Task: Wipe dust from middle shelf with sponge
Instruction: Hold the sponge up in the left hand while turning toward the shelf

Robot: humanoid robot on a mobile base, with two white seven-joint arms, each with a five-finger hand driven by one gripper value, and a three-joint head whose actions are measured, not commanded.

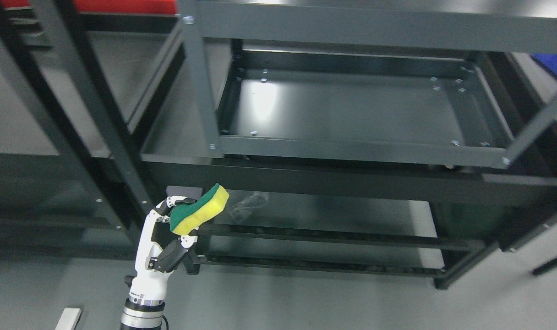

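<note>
Head view: dark metal shelving rack (352, 41) fills the picture, its middle shelf (352, 110) at twelve o'clock, untouched as far as I can judge. At seven o'clock, the left robot hand (168, 238) is clamped on the green-and-yellow sponge (198, 208), well below that shelf; wiping remains.

there is a single view, from the robot's head, set high and tilted steeply downward and forward. it faces a dark grey metal shelving rack with tray-like shelves (365, 110), near enough that the rack fills most of the picture and its top rail is cut by the upper edge. the grey floor (306, 298) shows along the bottom, where the white left hand (168, 238) comes up at the lower left. with one camera, no second view shares the scene.
</note>
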